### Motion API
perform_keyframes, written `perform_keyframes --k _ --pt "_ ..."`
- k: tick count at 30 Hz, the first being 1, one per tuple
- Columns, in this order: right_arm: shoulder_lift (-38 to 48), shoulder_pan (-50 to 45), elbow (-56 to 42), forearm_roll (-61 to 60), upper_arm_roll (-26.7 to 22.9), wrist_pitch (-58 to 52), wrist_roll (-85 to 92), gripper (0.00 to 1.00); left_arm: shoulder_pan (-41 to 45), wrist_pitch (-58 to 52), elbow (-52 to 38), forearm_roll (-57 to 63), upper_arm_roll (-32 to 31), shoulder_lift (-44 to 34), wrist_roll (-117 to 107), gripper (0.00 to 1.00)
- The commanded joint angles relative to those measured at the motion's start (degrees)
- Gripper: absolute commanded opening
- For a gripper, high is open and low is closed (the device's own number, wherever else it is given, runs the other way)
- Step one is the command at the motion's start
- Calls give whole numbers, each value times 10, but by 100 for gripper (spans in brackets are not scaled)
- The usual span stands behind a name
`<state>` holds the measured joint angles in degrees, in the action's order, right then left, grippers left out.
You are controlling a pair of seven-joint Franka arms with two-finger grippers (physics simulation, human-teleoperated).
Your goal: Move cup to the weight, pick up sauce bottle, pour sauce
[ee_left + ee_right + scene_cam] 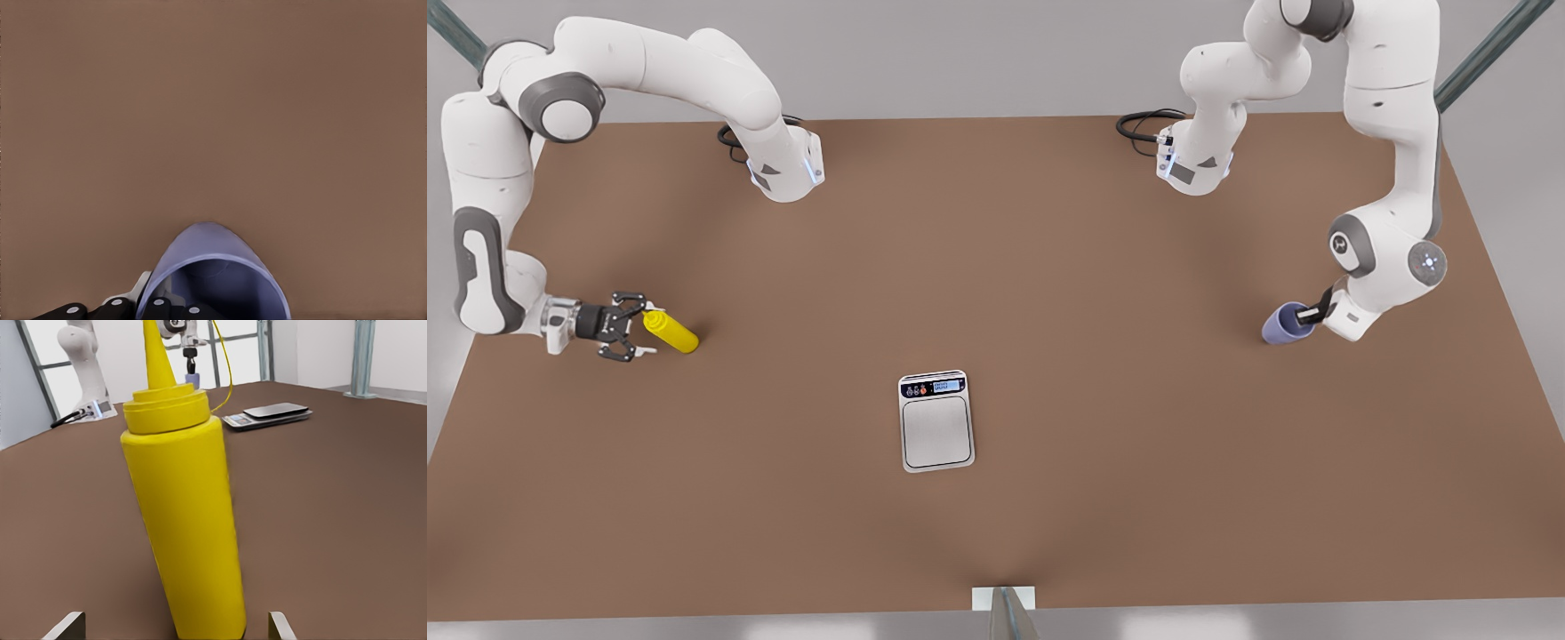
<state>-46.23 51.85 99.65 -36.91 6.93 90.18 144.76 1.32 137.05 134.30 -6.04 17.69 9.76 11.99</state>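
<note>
Yellow sauce bottle (671, 332) stands on the brown desk (1049, 267) at the front view's left. Right claw (630, 327) spread wide, fingers either side of bottle, not touching it. Left claw (1310, 313) at the front view's right, pinching the rim of the lavender cup (1286, 324). Weight (935, 420) flat mid-desk, well apart from both, plate bare.

We see the flat silver kitchen scale (935, 421) lying mid-table; well off to its left in the front view stands the bright yellow squeeze bottle (671, 332), and far right the lavender-blue tapered cup (1286, 324).
</note>
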Motion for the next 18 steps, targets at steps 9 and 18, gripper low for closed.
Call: perform_keyframes --k 9,18 --pt "-10 -4 10 -1 14 -4 0 100 5 7 -2 -43 -35 -20 1 21" --pt "-11 -4 12 -3 18 -4 0 100 38 0 -39 -150 -80 -9 -12 21"
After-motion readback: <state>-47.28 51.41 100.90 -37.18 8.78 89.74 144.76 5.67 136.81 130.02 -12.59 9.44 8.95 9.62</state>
